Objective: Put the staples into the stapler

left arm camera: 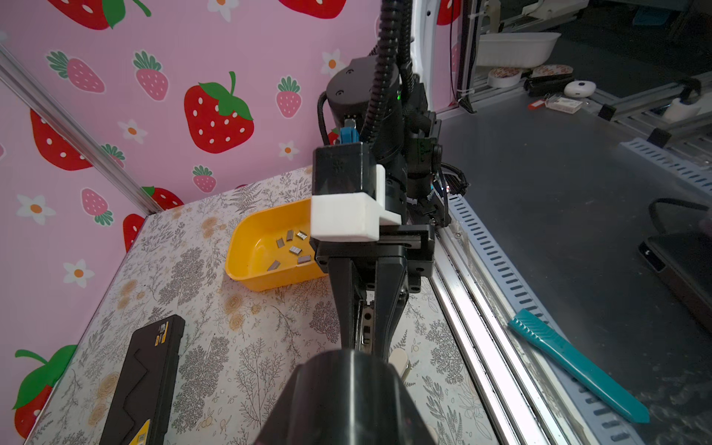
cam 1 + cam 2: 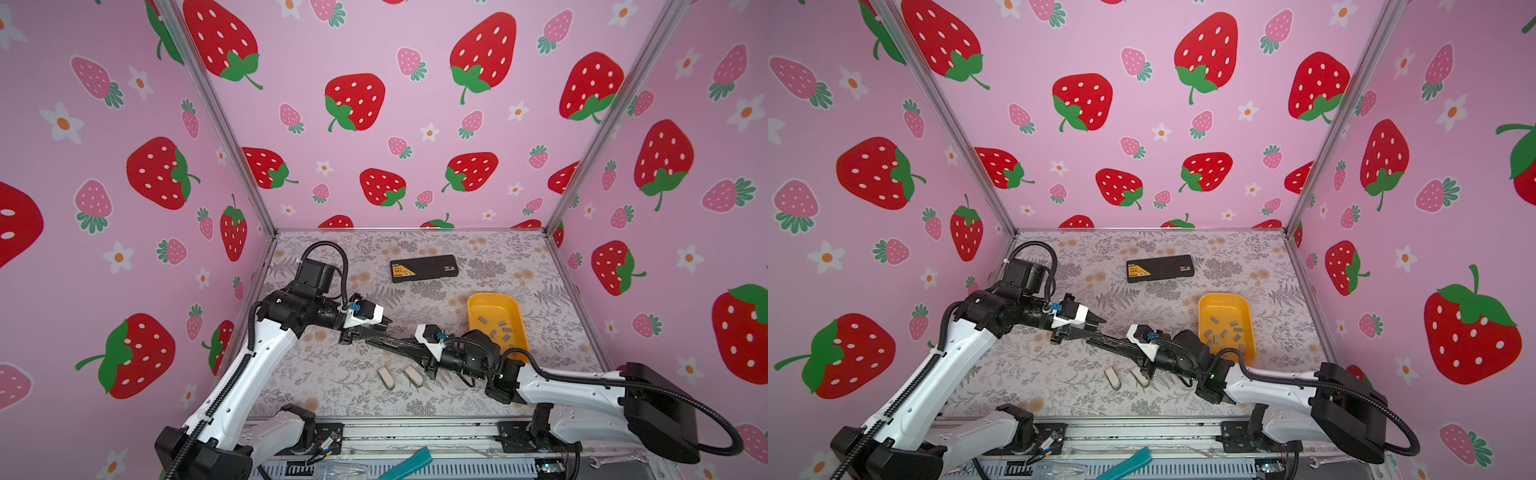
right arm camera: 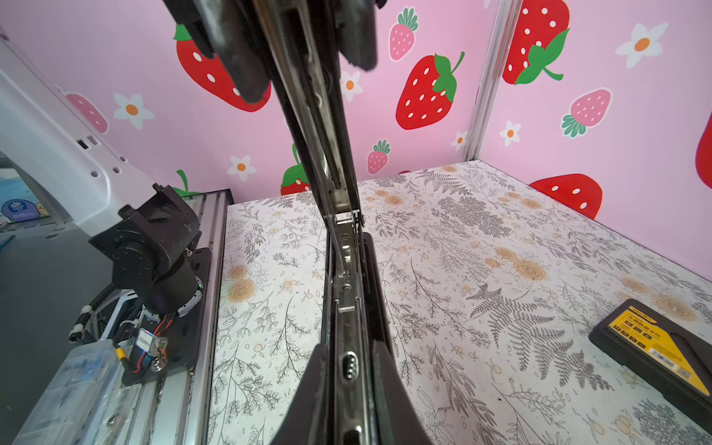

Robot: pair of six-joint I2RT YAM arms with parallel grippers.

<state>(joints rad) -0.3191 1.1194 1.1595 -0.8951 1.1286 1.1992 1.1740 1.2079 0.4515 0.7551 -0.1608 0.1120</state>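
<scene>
The black stapler (image 2: 384, 340) hangs opened above the middle of the table, held between both arms. My left gripper (image 2: 368, 330) is shut on its black rounded end (image 1: 346, 397), which hides the jaws in the left wrist view. My right gripper (image 2: 405, 347) is shut on the stapler's shiny metal channel (image 3: 348, 366), one finger on each side of it. The staples (image 2: 498, 328) are several small grey strips lying loose in a yellow tray (image 2: 484, 301) on the right, behind my right wrist; they also show in the left wrist view (image 1: 293, 246).
A black box with a yellow label (image 2: 424, 268) lies flat towards the back wall. Two small beige pieces (image 2: 386, 377) lie on the table below the stapler. A teal tool (image 1: 578, 362) rests beyond the front rail. Pink walls close in three sides.
</scene>
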